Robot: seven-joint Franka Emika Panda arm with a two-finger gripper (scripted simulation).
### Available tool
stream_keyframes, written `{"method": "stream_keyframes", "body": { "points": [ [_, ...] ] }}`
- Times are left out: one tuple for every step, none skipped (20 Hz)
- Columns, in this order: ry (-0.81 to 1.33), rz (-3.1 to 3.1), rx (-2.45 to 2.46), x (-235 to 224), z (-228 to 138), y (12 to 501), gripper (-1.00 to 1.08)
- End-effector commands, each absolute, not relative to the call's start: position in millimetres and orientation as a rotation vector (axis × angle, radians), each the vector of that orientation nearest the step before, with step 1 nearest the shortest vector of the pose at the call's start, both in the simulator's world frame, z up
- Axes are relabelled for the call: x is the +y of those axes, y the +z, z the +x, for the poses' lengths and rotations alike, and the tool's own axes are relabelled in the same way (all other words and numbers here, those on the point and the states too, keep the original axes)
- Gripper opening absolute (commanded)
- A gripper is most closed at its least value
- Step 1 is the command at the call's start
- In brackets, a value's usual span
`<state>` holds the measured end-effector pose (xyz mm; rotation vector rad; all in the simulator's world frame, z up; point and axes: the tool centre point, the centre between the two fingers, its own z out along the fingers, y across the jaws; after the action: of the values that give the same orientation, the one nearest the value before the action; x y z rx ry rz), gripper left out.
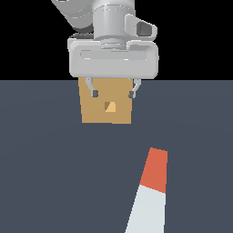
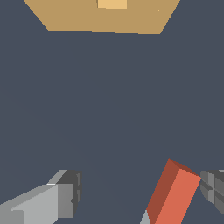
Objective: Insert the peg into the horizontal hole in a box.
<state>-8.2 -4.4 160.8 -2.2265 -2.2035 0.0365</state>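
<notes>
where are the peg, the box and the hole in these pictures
peg (image 1: 154, 170): exterior view, on its orange-red end
box (image 1: 93, 111): exterior view, on the tan front face, beside the opening
hole (image 1: 110, 107): exterior view, on the small square opening in the face

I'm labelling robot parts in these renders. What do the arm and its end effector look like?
The arm is pale grey-white with a rounded cylindrical wrist and a dark inset panel. The end effector has a wide, rounded grey-white body and two thin grey fingers with dark grey tips. No cables or markings show.
</notes>
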Motion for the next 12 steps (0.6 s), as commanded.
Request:
{"method": "stream_keyframes", "body": {
  "points": [
    [0.037,-2.226,-2.204,-4,-8,161,1.0],
    [0.036,-2.227,-2.203,-5,-8,161,1.0],
    [0.036,-2.23,-2.2,-6,-8,160,1.0],
    [0.036,-2.234,-2.196,-8,-7,159,1.0],
    [0.036,-2.24,-2.191,-10,-6,158,1.0],
    [0.035,-2.248,-2.183,-14,-4,156,1.0],
    [0.035,-2.257,-2.174,-18,-3,155,1.0],
    [0.034,-2.268,-2.163,-23,-1,152,1.0],
    [0.034,-2.28,-2.151,-28,1,150,1.0],
    [0.033,-2.294,-2.137,-35,3,147,1.0],
    [0.032,-2.31,-2.121,-42,6,143,1.0],
    [0.031,-2.327,-2.103,-50,8,140,1.0]
  ]
}}
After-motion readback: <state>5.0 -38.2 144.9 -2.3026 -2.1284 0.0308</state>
